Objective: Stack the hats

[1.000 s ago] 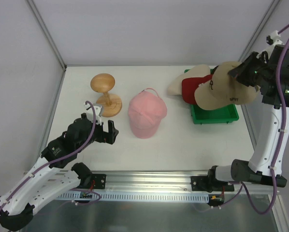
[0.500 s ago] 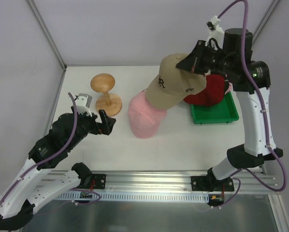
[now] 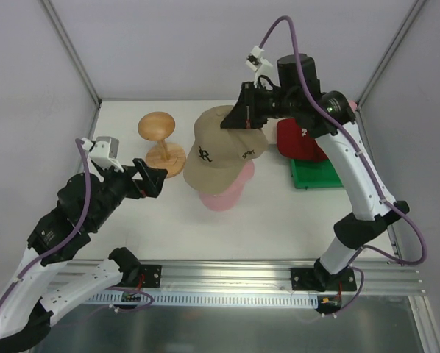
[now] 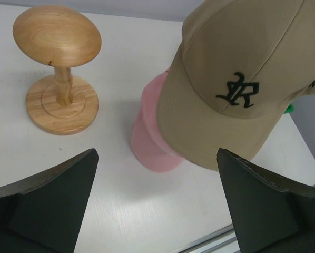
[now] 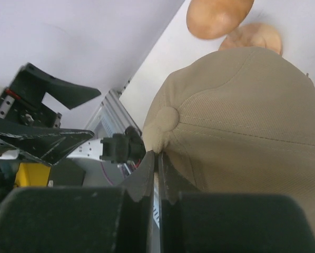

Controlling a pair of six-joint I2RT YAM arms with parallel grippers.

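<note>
A tan cap (image 3: 218, 153) with a black logo hangs in the air over the pink hat (image 3: 226, 195) and hides most of it. My right gripper (image 3: 240, 118) is shut on the cap's crown fabric near the top button, and the right wrist view shows the tan cap (image 5: 242, 121) pinched in that gripper (image 5: 158, 156). A red cap (image 3: 298, 140) lies in the green bin (image 3: 324, 177). My left gripper (image 3: 154, 179) stands open and holds nothing, left of the pink hat. In the left wrist view the tan cap (image 4: 242, 79) overlaps the pink hat (image 4: 147, 145) ahead of the left gripper (image 4: 156, 154).
A mushroom-shaped wooden stand (image 3: 160, 141) stands at the back left, close to my left gripper; the wrist views show the same stand (image 4: 57, 68) (image 5: 218, 16). The green bin sits at the right edge. Metal frame posts rise at the back corners.
My right arm has carried the tan cap leftward from above the green bin to above the pink hat. The left arm has shifted a little left, still open.
</note>
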